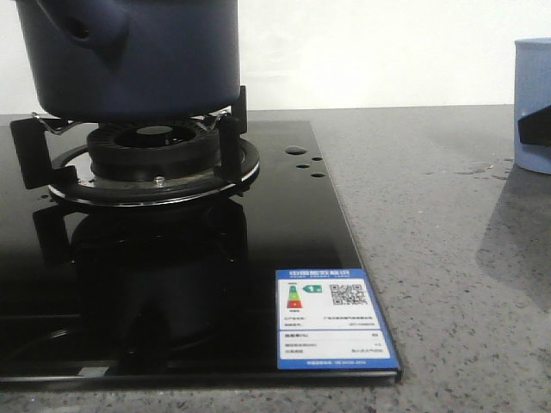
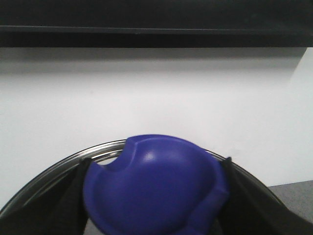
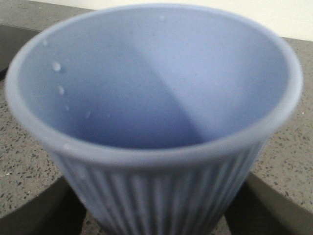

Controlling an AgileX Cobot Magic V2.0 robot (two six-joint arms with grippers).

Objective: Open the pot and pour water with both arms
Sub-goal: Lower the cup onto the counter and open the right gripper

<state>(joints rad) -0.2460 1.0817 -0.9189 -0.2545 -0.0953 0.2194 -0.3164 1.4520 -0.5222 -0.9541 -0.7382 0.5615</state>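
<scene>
**Lid held by left gripper, cup by right, pot on burner**

In the left wrist view the left gripper [image 2: 155,205] is closed on a blue knob [image 2: 154,188], 1 dark finger [image 2: 68,200] pressed against each side. Behind the knob a curved metal rim [image 2: 73,157] is seen, judged to be the edge of the lid; whether it is lifted cannot be told.

In the right wrist view the right gripper [image 3: 159,208] is clamped on a pale ribbed cup [image 3: 156,98], with droplets on its inner wall.

The pot [image 1: 129,52] is seated on the burner [image 1: 146,151] of a black glass hob [image 1: 172,284], at the left of the front view; its top is out of frame. The cup stands well apart at the right.

The pot is judged rigid, heavy when filled, and smooth-sided, so slippery. The stubby side socket [image 1: 86,30] is judged the best hold.
</scene>
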